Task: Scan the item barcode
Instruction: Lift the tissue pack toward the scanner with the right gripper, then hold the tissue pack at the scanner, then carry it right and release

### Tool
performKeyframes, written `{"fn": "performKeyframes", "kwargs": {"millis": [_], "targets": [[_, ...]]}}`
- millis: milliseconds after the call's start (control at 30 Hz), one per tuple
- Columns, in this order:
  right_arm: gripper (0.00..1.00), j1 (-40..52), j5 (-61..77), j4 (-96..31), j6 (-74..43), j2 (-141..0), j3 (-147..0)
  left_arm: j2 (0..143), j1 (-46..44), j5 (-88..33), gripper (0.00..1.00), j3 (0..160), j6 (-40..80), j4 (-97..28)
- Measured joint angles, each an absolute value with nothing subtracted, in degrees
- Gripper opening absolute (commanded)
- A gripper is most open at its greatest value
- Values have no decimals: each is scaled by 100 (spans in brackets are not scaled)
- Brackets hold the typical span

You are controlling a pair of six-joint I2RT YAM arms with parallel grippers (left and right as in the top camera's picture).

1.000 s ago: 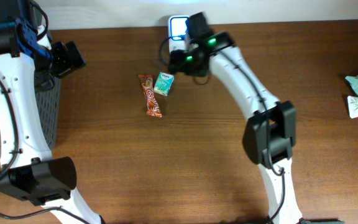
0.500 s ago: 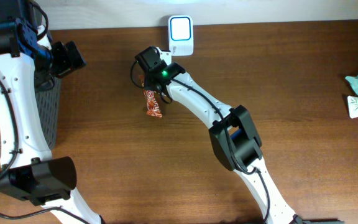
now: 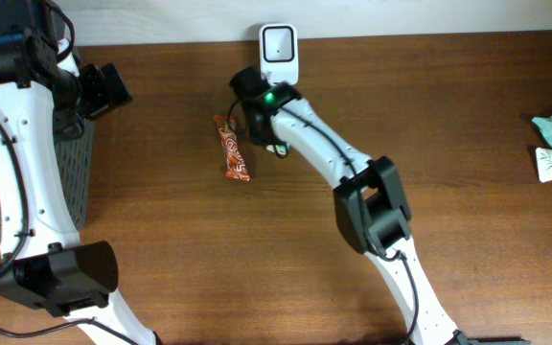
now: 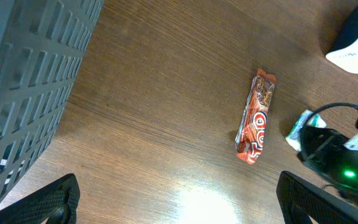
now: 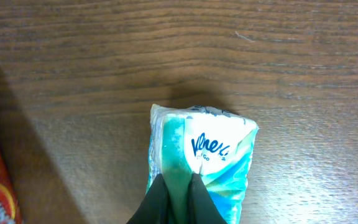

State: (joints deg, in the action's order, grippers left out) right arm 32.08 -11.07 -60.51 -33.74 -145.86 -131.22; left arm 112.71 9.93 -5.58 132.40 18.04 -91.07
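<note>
Brown wooden table [image 3: 180, 249]. The left jaws are spread wide and empty above it, beside a grey basket [image 4: 23, 74]. At mid-table an orange snack bar [image 3: 234, 151] lies flat. Just beside it, the right jaws are pressed together, pinching the teal tissue pack [image 5: 219, 155] by its wrapper. A white scanner [image 3: 278, 43] stands beyond, at the far edge.

It looked like a mock shop checkout on a lab bench: a white barcode scanner [image 3: 278, 50] stood at the far edge of the wooden table [image 3: 180, 249], a grey slatted basket [image 4: 30, 74] sat well to its left, and packaged goods (snack bar [image 3: 235, 151], Kleenex pack [image 5: 219, 158]) lay near its front.
</note>
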Motion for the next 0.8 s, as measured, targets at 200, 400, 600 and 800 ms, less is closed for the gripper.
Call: {"fn": "performKeyframes", "kwargs": {"millis": [200,400,600,800], "targets": [[4,2270,2683,-6617,-1852,-14582,-13795,11271,993,-558,99,13240,1802,-9109],[18,1223,5162,-6200,-1079,-14591,-12105,11271,993,-558,99,13240,1802,-9109],[64,270,3728,-7367,-1031,-14567,-12582,11271,993,-558,99,13240,1802,-9111],[93,805,2499,-8331,-408,-14151,-13952,11271,993,-558,99,13240,1802,-9107]]}}
